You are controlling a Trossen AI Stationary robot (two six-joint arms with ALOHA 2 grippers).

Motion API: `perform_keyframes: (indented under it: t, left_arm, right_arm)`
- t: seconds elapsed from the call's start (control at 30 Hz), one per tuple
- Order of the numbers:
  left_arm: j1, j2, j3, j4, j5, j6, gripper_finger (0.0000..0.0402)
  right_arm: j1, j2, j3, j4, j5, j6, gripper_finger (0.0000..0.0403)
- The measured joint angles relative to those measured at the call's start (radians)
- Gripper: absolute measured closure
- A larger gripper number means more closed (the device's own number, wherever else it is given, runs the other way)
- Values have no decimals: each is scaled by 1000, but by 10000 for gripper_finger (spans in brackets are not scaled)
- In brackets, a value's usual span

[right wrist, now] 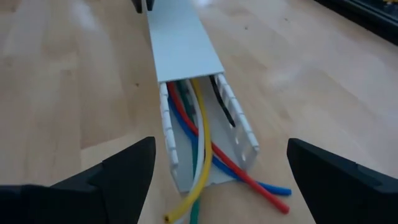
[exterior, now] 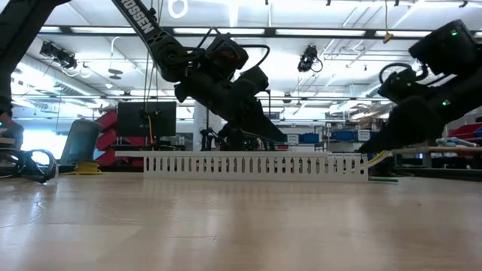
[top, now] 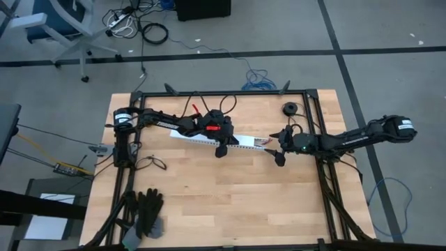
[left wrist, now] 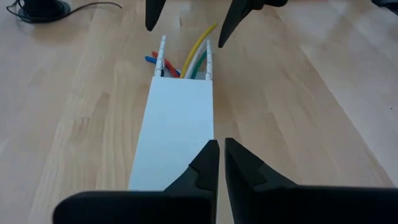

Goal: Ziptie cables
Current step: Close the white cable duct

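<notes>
Cables (right wrist: 198, 140) run lengthwise inside the white channel (right wrist: 180, 37), ends spilling out toward the right gripper (right wrist: 217, 186).

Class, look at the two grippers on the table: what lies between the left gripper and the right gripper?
The white slotted channel lies between them, best seen in the high view. The cables emerge from its end toward the open right gripper; the shut left gripper sits over its cover.

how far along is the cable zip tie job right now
Done: the cables lie in the white slotted channel, mostly under its cover, ends sticking out. In hand: the shut left gripper is above the cover; the open right gripper straddles the open end. Left: no ziptie is visible on the cables.
</notes>
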Motion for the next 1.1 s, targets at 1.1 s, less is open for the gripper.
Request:
perform_keyframes:
  t: [1.1]
  left_arm:
    - [-9, 105, 14, 114, 22, -49, 402]
  right_arm:
    - [-34, 480, 174, 205, -79, -83, 208]
